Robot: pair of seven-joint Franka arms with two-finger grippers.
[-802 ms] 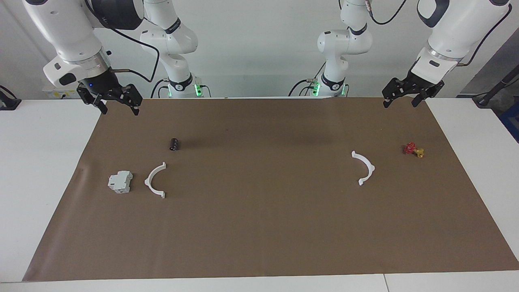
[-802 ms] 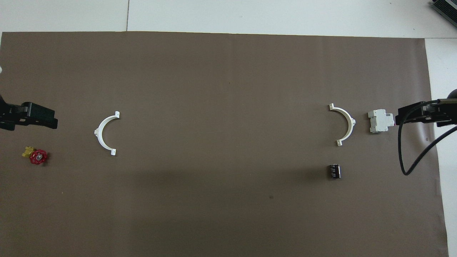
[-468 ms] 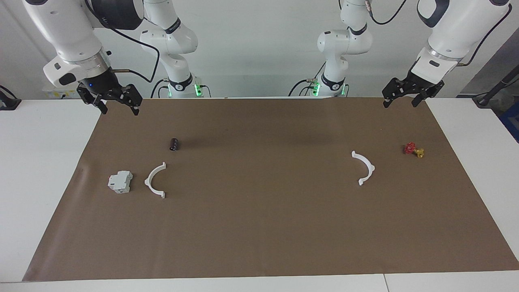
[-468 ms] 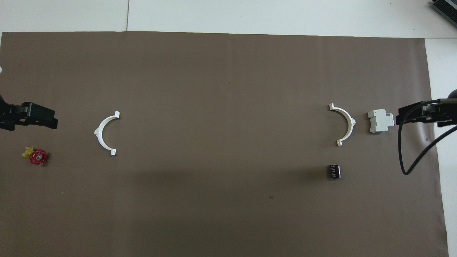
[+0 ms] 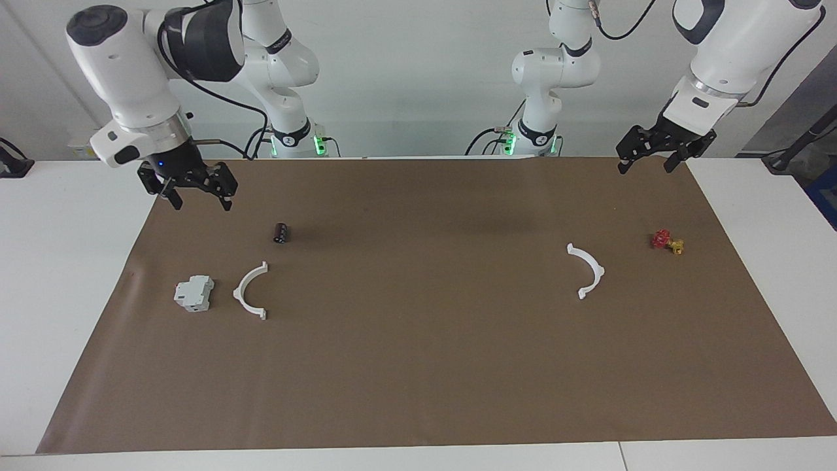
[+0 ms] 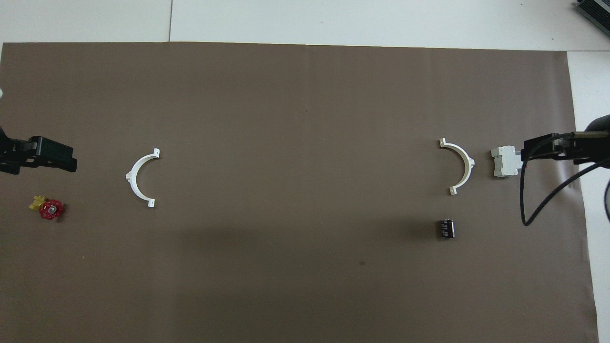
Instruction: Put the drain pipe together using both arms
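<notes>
Two thin white plastic half-rings lie well apart on the brown paper mat (image 5: 418, 392).
One half-ring (image 5: 251, 290) lies beside the grey-white blocky box (image 5: 194, 293); the other half-ring (image 5: 586, 271) lies near the red-and-yellow valve (image 5: 667, 242). The right gripper (image 5: 195, 191) and the left gripper (image 5: 648, 157) hang over the mat, jaws spread, holding nothing.

brown mat (image 5: 418, 366), grey-white box (image 5: 194, 293), black cylinder (image 5: 280, 232), red-yellow valve (image 5: 667, 242)

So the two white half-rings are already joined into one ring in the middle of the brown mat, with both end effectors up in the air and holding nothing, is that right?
Not quite. The two half-rings are still apart: one half-ring lies beside the grey-white box, the other half-ring toward the left arm's end. The facing view shows this. The left end effector and right end effector are indeed raised and holding nothing.
</notes>
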